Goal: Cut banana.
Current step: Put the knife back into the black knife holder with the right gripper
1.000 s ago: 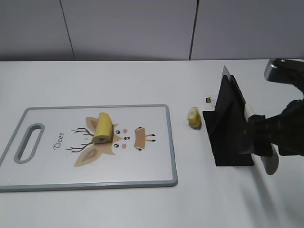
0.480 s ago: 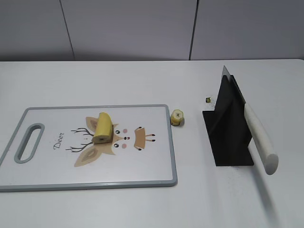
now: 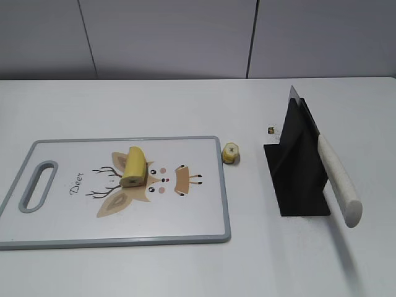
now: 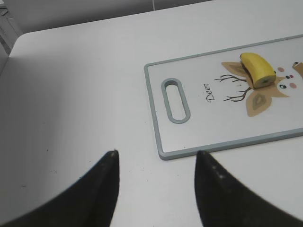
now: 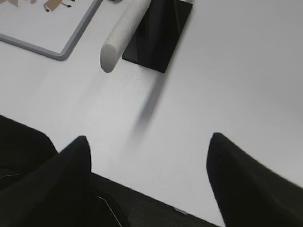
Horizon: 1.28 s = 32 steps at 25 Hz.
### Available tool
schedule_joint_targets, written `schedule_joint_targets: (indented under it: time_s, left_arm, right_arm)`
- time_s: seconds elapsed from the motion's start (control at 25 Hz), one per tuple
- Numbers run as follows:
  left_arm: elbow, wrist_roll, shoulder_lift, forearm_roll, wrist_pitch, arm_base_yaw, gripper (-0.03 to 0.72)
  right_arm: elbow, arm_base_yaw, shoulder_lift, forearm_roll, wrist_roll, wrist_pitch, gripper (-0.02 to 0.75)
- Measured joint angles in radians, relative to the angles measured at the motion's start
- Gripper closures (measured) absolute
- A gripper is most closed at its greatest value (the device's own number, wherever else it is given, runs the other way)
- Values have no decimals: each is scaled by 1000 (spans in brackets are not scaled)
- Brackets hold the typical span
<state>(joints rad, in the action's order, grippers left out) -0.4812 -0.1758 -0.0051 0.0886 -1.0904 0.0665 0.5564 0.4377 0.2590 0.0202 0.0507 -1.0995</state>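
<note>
From the exterior view, a smooth white table (image 3: 185, 105) carries a flat rectangular cutting board (image 3: 74, 226) with a grey rim, rounded corners, a slotted handle at its left end and a printed cartoon deer. The banana (image 3: 133, 166), a stubby unpeeled yellow piece with a pale cut face, lies on the deer print near the board's middle. A small round slice (image 3: 231, 152) (yellow skin ringing a pale centre) sits on the table just beside the board's right edge. To the right, a matte black angular knife stand (image 3: 297, 170) holds a knife (image 3: 337, 179) with a rounded off-white handle sloping down toward the camera; neither arm appears here. A tiny dark speck (image 3: 271, 130) near the stand is too small to identify.

The left wrist view shows the left gripper (image 4: 156, 161), its two dark tapered fingers spread apart and empty above bare table, near the board's handle end.

The right wrist view shows the right gripper (image 5: 149, 144), fingers wide apart and holding nothing, with the knife handle's blunt end beyond.
</note>
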Motion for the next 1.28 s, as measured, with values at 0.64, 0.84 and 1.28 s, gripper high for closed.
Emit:
schedule_joint_targets:
  time_s: [0.64,0.84,1.28]
  left_arm:
    - [0,1,0,-1,-1,0,190]
    - [0,1,0,-1,-1,-3,190]
    - [0,3,0,-1,-1,-3,190]
  right_arm:
    - [-55,0,-261,0,-5,52,168]
    - [-55,-34,-265,0,-6,52,168]
    - [-55,-299,-265,0,-6,53,169]
